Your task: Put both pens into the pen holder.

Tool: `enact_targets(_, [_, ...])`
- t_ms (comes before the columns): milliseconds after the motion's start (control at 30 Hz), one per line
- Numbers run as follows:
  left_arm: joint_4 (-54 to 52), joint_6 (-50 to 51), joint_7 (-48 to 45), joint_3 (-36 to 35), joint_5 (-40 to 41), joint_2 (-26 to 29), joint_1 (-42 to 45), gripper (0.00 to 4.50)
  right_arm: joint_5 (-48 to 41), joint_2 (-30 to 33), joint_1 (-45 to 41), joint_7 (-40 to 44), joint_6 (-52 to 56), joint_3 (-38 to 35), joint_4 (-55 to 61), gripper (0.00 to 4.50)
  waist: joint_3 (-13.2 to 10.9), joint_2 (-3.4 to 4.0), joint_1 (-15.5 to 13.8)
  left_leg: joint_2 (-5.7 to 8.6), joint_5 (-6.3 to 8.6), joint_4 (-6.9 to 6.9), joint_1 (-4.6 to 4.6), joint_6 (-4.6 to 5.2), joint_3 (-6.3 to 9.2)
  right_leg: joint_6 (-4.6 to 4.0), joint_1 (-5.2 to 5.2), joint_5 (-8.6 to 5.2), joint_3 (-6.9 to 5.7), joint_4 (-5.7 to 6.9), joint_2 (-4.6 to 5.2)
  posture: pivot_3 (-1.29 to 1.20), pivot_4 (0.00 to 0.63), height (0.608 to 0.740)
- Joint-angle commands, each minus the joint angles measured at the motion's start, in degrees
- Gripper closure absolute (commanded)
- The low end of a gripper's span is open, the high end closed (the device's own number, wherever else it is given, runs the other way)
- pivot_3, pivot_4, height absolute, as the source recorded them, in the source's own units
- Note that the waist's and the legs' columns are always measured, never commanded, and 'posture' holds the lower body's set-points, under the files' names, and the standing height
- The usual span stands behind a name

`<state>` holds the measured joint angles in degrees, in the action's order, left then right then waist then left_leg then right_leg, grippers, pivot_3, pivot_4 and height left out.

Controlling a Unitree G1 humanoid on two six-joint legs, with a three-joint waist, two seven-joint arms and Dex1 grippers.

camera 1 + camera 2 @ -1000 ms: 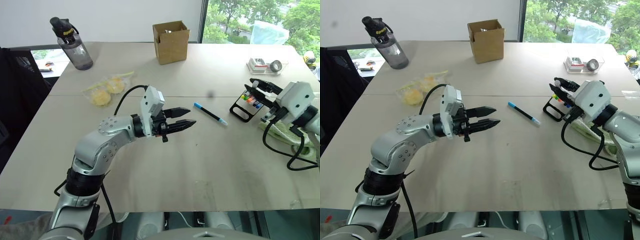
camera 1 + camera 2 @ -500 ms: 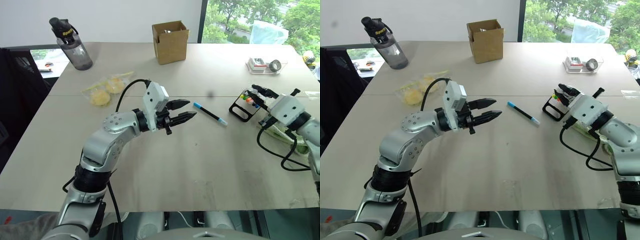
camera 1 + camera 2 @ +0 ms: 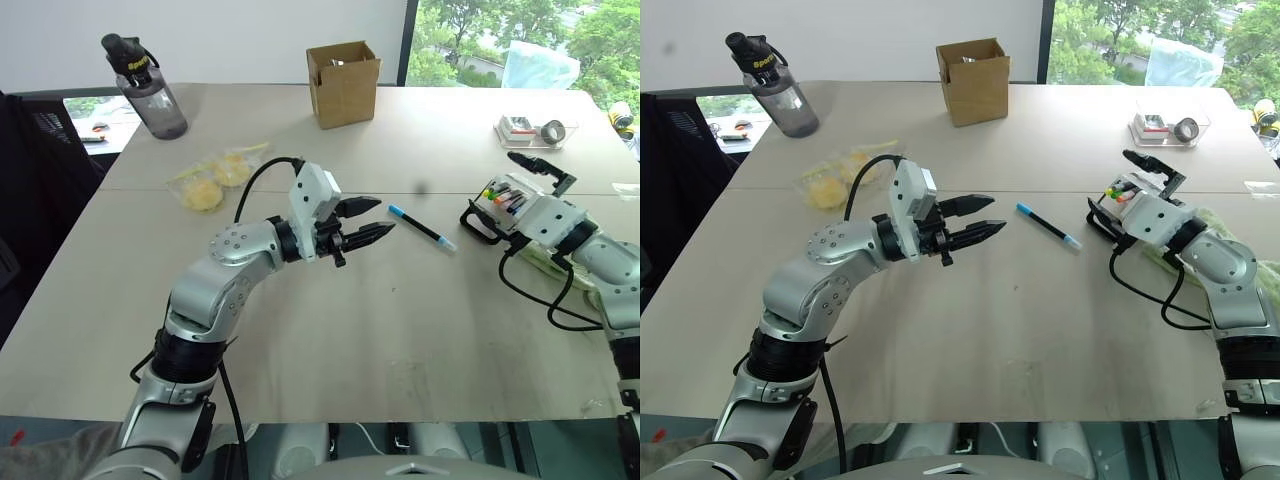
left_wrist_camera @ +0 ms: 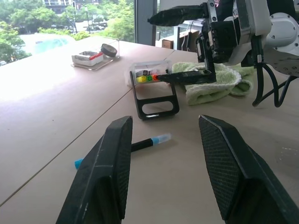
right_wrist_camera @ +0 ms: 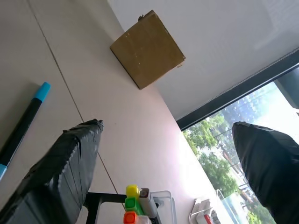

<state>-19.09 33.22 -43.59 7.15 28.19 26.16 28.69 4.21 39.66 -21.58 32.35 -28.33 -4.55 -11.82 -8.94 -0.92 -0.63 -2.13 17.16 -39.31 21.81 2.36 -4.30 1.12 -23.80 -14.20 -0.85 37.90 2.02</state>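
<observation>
A pen (image 3: 420, 227) with a black barrel and light-blue ends lies flat on the table, just ahead of my left gripper (image 3: 385, 216). That gripper hovers open and level with nothing between its fingers. Further right stands the black pen holder (image 4: 137, 93), its loop end toward the pen. My right gripper (image 3: 505, 177) is open wide right at the holder, one finger above it and one low beside it. I cannot pick out the other pen among the things at the holder.
Yellow, green and orange markers (image 4: 147, 78) are bunched at the holder's far end. A green towel (image 4: 215, 84) lies under the right arm. At the back stand a cardboard box (image 3: 343, 82), a water bottle (image 3: 150, 90) and a clear tray (image 3: 533, 130). A bag of yellow items (image 3: 215, 178) lies left.
My right gripper has sunk toward the holder and gone from shut to wide open. My left gripper has moved a little toward the back of the table, open as before.
</observation>
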Motion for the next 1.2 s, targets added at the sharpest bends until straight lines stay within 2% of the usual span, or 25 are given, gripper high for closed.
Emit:
enact_targets(33, [-1.1, -1.0, -0.1, -0.8, -0.1, 0.0, 0.9, 2.23, -2.8, 0.2, -1.2, -1.2, -0.2, -2.4, 4.0, 0.05, 0.0, 0.00, 0.0, 0.00, 0.00, 0.00, 0.00, -0.01, 0.00, 0.00, 0.00, 0.00, 0.00, 0.01, 0.01, 0.00, 0.150, 0.736])
enact_targets(167, [-0.9, -0.6, -1.9, -0.8, 0.3, 1.5, 0.1, 2.23, -8.9, -1.9, -1.7, 0.8, 6.6, -1.4, 10.0, 0.05, 0.0, 0.00, 0.2, -0.02, -0.02, 0.00, -0.02, -0.03, 0.01, 0.00, 0.00, 0.00, 0.00, 0.04, 0.01, 0.00, 0.150, 0.736])
enact_targets(367, [0.1, 1.6, -5.5, -2.2, 2.3, 5.1, -1.9, 2.23, -22.3, -5.7, 0.9, 7.6, 28.2, 2.7, 17.9, 0.05, 0.0, 0.01, 0.4, -0.09, -0.06, 0.00, -0.04, -0.10, 0.08, -0.01, 0.00, 0.01, -0.05, 0.09, 0.03, 0.00, 0.150, 0.736])
enact_targets(467, [0.8, 2.4, -7.0, -2.5, 2.1, 7.7, -3.4, 2.23, -24.3, -7.4, 1.4, 9.7, 34.9, 4.3, 14.3, 0.05, 0.0, 0.01, 0.4, -0.08, -0.05, 0.00, -0.03, -0.09, 0.08, -0.02, 0.01, 0.01, -0.06, 0.08, 0.02, 0.00, 0.150, 0.736])
enact_targets(633, [1.4, 1.5, -7.6, -2.5, 0.3, 10.4, -6.5, 2.23, -24.1, -8.4, -0.8, 12.3, 39.6, 5.1, 6.8, 0.05, 0.0, 0.01, 0.3, 0.00, -0.04, 0.00, 0.02, -0.06, 0.06, -0.02, -0.01, 0.01, -0.07, 0.05, 0.01, 0.00, 0.150, 0.736])
enact_targets(833, [0.2, 1.1, -7.4, -2.9, -0.7, 11.8, -7.1, 2.23, -20.0, -9.7, -5.0, 14.4, 38.7, 6.9, -3.7, 0.05, 0.0, 0.01, 0.6, -0.02, -0.04, 0.01, 0.01, -0.07, 0.09, -0.02, -0.03, 0.01, -0.08, 0.07, -0.01, 0.00, 0.150, 0.736])
enact_targets(933, [0.5, 0.9, -7.2, -2.7, -1.0, 11.5, -5.8, 2.23, -19.8, -10.6, -5.7, 14.9, 43.8, 7.6, -7.3, 0.76, 0.0, 0.01, 0.8, -0.03, -0.04, 0.01, 0.02, -0.07, 0.10, -0.02, -0.02, 0.01, -0.08, 0.06, -0.01, 0.00, 0.150, 0.736])
enact_targets(1000, [0.8, 0.8, -7.5, -2.6, -1.2, 11.4, -5.0, 2.23, -18.5, -10.2, -5.1, 16.0, 44.7, 9.0, -7.3, 1.63, 0.0, 0.02, 0.8, -0.02, -0.04, 0.01, 0.04, -0.07, 0.10, -0.02, -0.03, 0.01, -0.09, 0.06, -0.01, 0.00, 0.150, 0.736])
enact_targets(1033, [1.0, 0.8, -7.6, -2.6, -1.3, 11.4, -4.7, 2.23, -18.4, -10.4, -4.8, 16.1, 44.4, 9.0, -6.9, 2.29, 0.0, -0.02, 0.9, -0.01, -0.04, 0.02, 0.01, -0.07, 0.06, -0.02, -0.02, 0.01, -0.06, 0.06, 0.01, 0.00, 0.150, 0.736])
enact_targets(1167, [2.2, 0.0, -8.1, -2.4, -1.7, 11.3, -3.7, 2.23, -20.5, -10.9, -3.3, 15.4, 45.3, 6.3, -2.7, 4.10, 0.0, -0.03, 1.1, -0.04, -0.04, 0.03, 0.02, -0.07, 0.12, -0.02, -0.02, 0.01, -0.08, 0.06, 0.04, 0.00, 0.150, 0.736])
enact_targets(1200, [2.7, -0.3, -8.1, -2.3, -1.9, 11.0, -3.4, 2.23, -20.9, -10.6, -2.6, 15.5, 45.2, 5.7, -1.2, 4.43, 0.0, -0.02, 1.2, -0.06, -0.04, 0.04, 0.01, -0.08, 0.13, -0.02, -0.02, 0.02, -0.09, 0.07, 0.03, 0.00, 0.150, 0.736])
